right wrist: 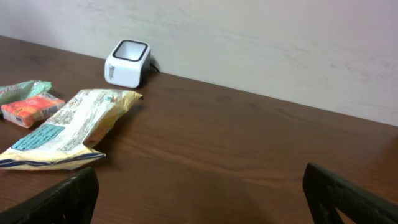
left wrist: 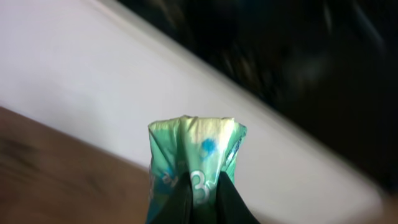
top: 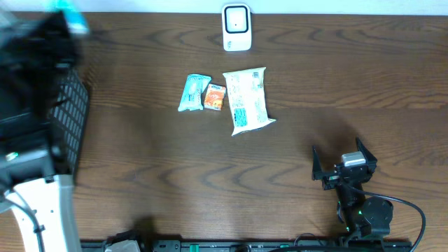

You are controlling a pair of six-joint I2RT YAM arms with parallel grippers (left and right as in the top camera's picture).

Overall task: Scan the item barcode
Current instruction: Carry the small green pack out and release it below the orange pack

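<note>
While the left gripper (left wrist: 202, 186) is pinching a green packet (left wrist: 196, 146) between closed fingers at the table's far left, well apart from the white scanner (top: 236, 28), the right gripper (top: 339, 155) is sitting wide open, holding nothing.

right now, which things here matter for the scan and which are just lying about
In the job:
green packet, held in the shut left gripper
white scanner

Lying about:
teal packet
orange packet
large bag
black basket
open right gripper
</note>
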